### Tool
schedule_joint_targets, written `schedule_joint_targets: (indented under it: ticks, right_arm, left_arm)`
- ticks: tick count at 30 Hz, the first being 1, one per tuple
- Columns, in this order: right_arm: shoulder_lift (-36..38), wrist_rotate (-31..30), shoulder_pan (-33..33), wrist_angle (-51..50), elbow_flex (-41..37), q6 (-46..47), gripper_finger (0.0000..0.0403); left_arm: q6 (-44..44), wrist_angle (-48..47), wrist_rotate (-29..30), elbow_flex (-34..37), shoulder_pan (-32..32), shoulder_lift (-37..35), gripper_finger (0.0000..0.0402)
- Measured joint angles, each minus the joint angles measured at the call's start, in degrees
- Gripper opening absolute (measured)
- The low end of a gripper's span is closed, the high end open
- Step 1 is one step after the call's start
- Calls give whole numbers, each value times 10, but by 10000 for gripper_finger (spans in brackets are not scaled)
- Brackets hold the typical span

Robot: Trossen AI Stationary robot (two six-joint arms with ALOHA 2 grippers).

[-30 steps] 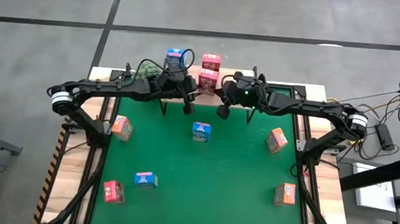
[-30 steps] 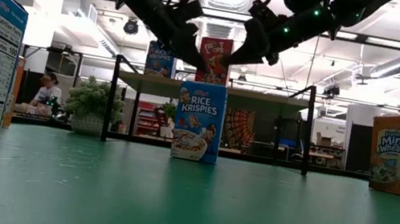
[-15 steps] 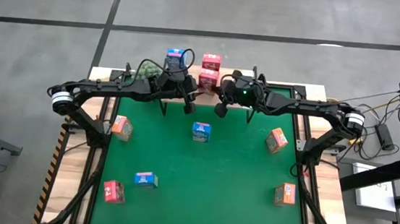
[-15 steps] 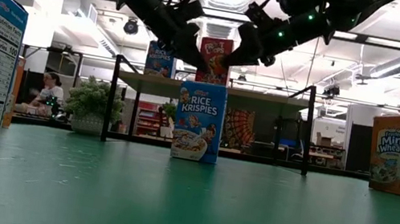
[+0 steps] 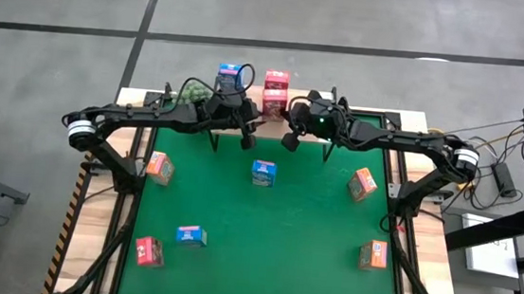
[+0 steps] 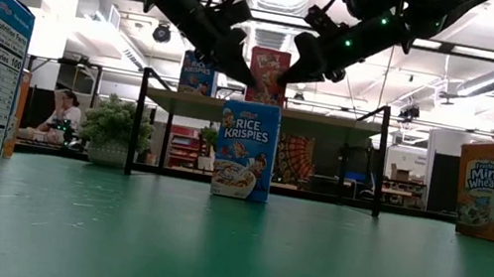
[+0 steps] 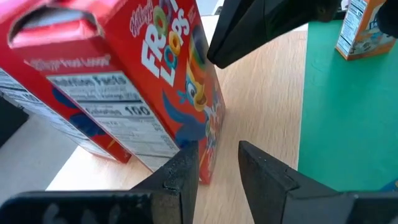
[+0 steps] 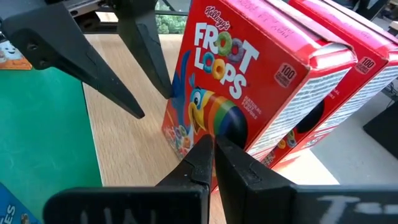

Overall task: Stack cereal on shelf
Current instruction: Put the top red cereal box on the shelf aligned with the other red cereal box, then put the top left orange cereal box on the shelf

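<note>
Change since earlier frame: right gripper (image 5: 290, 140) has drawn in toward the red Froot Loops box (image 5: 275, 83) on the shelf (image 5: 334, 110); left gripper (image 5: 246, 142) has not shifted.
Step in hand: by judgement, squaring up the red boxes already standing on the shelf, working from both sides.
Left fingers: partly parted, one tip (image 7: 180, 177) at the lower front corner of the front red box (image 7: 155, 81), the other tip clear of it over bare plank; whether the near tip touches the card cannot be told, and nothing is clamped between them.
Right fingers: closed together, empty, tips (image 8: 214, 152) against or just short of the printed front face of that box (image 8: 242, 74).
Task's thing: two red boxes stand upright, one just behind the other, near the middle of the shelf; a blue Rice Krispies box (image 6: 197, 75) stands beside them on the plank.
Remaining stock: six boxes lie scattered on the green desk (image 5: 272, 253), among them a blue one (image 5: 263, 173) in front of the shelf and an orange one (image 5: 372, 256) near the right edge.
Next move calls for: a light, level nudge, since the tall narrow box could tip; then withdrawal toward a box on the desk.
</note>
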State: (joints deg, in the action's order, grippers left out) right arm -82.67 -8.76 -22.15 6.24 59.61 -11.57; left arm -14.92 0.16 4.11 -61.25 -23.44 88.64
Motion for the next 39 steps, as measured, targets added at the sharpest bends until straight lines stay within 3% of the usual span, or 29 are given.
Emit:
schedule_joint_targets:
  ticks: [25,33,39]
  right_arm:
    - [6,2,3,-22,0,14,9]
    - [46,2,41,-102,-1,51,9]
    - [98,3,102,-217,-1,122,9]
  left_arm:
    - [13,6,0,0,2,-2,96]
    - [39,-32,-2,0,58,-24,96]
    - [23,-68,-3,0,132,-46,96]
